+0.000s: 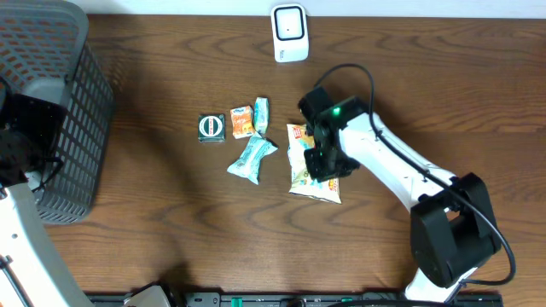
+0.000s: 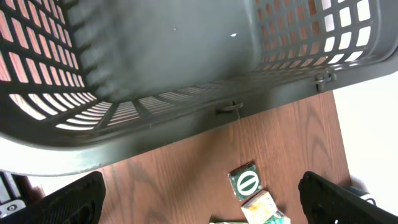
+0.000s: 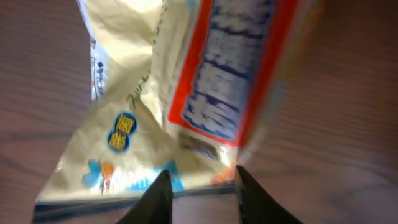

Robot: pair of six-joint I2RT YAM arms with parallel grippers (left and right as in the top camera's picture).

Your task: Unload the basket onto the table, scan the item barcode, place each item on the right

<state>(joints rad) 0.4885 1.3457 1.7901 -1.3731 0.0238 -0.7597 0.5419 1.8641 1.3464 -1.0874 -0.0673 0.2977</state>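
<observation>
A cream snack bag with a red-and-blue label lies flat on the wooden table, right of the middle. My right gripper is down over its right side. In the right wrist view the bag fills about half the frame, blurred. My right gripper has its fingers a little apart, astride the bag's near edge. A white scanner stands at the table's far edge. My left gripper hangs wide open and holds nothing, just beside the basket.
A dark mesh basket stands at the left edge, and its wall looms in the left wrist view. A green round-logo packet, an orange packet and two teal wrappers lie left of the bag.
</observation>
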